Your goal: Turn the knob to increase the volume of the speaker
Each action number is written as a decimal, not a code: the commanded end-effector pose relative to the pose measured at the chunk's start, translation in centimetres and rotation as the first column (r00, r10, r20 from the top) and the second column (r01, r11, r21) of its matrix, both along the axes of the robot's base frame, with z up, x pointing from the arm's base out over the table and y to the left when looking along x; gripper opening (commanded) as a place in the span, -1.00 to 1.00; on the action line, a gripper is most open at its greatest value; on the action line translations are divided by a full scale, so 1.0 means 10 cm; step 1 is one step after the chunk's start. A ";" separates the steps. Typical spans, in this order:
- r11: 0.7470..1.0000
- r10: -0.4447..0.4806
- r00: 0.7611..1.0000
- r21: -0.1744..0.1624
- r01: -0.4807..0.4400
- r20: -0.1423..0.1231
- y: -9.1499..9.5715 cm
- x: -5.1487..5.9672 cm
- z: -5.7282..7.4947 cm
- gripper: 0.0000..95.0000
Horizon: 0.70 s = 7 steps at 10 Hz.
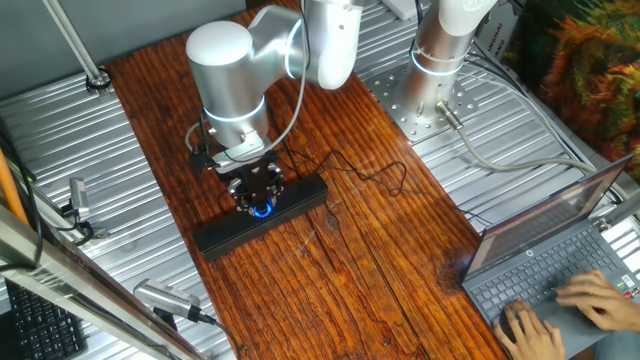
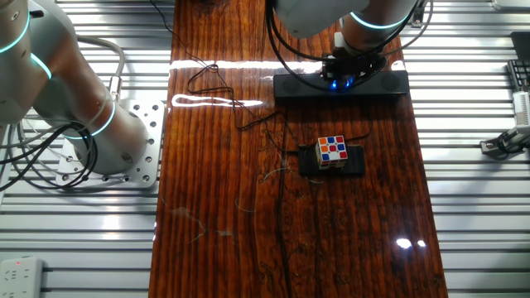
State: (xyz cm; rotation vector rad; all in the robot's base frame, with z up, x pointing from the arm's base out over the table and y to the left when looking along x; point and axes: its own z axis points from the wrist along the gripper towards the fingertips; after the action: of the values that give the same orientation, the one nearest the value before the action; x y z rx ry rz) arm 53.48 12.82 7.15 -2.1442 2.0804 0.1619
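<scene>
One fixed view shows the black two-finger gripper (image 1: 258,196) down on the small round blue-lit knob (image 1: 261,210) of the long black speaker bar (image 1: 300,200); I cannot tell how wide its jaws are.

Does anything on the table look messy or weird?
A little. The speaker's thin cable lies in loose tangled loops across the wooden table, and a multicoloured cube sits on a small black pad. Nothing looks spilled or broken.
</scene>
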 end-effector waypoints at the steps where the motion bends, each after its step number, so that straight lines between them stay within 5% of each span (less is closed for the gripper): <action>1: 1.000 -0.004 1.000 -0.003 0.004 0.000 0.00 0.00 0.00 -0.20; 7: 1.000 -0.006 1.000 -0.004 0.006 0.000 0.00 0.00 -0.01 -0.20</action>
State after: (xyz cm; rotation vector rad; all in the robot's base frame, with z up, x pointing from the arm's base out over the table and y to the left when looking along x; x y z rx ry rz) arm 53.53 12.88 7.05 -2.1397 2.0885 0.1584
